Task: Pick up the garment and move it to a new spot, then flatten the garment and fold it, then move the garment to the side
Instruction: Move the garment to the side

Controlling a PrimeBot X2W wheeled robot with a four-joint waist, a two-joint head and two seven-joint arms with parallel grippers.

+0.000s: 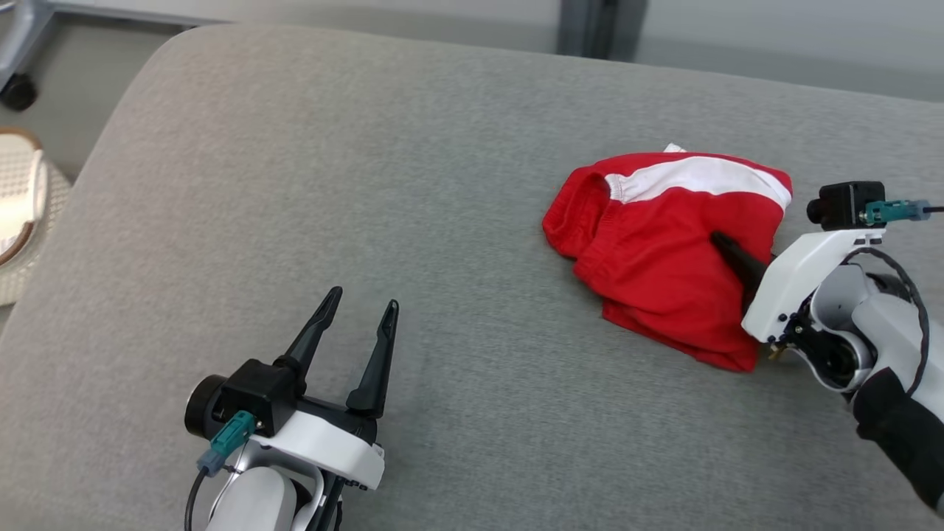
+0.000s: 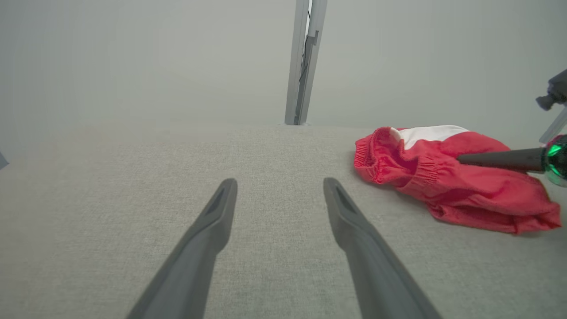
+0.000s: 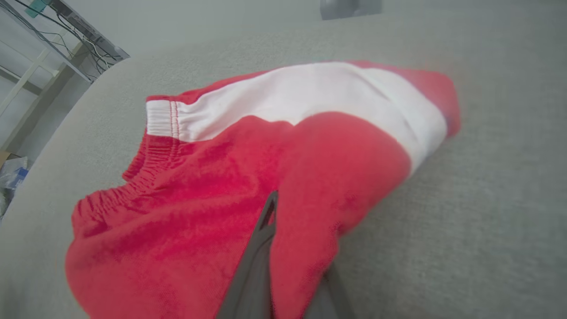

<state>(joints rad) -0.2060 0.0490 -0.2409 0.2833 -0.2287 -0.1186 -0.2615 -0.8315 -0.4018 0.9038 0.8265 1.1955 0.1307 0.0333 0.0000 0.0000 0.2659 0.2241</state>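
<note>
In the head view, the red shorts (image 1: 656, 251), with a white side stripe and a gathered elastic waistband, lie loosely bunched on the grey fabric-covered bench (image 1: 369, 147). The right gripper (image 1: 726, 247) reaches onto the shorts from their lower right side, its dark fingers pressed together on the red cloth near the middle of the garment. The left gripper (image 1: 363, 299) sits well apart from the shorts, low and to their left, with its two fingers spread wide over bare fabric and nothing between them. Far to the left of the shorts, beyond the bench's rounded edge, stand a pale woven thing (image 1: 18, 206) with a brown rim and a dark caster wheel (image 1: 16, 92). In the left wrist view, the left gripper (image 2: 280, 184) shows its fingers splayed above the bench (image 2: 133, 177), and the red shorts (image 2: 443, 186) lie off to the right of them, with the waistband end nearest. The right gripper (image 2: 463, 158) lies across the top of the shorts, coming in from their right. A metal post (image 2: 303, 62) rises behind the bench, left of the shorts. In the right wrist view, the red shorts (image 3: 199, 190) lie close up, white stripe on the far side, and the right gripper (image 3: 271, 212) pinches a raised fold of red cloth between its narrow-set fingers.
</note>
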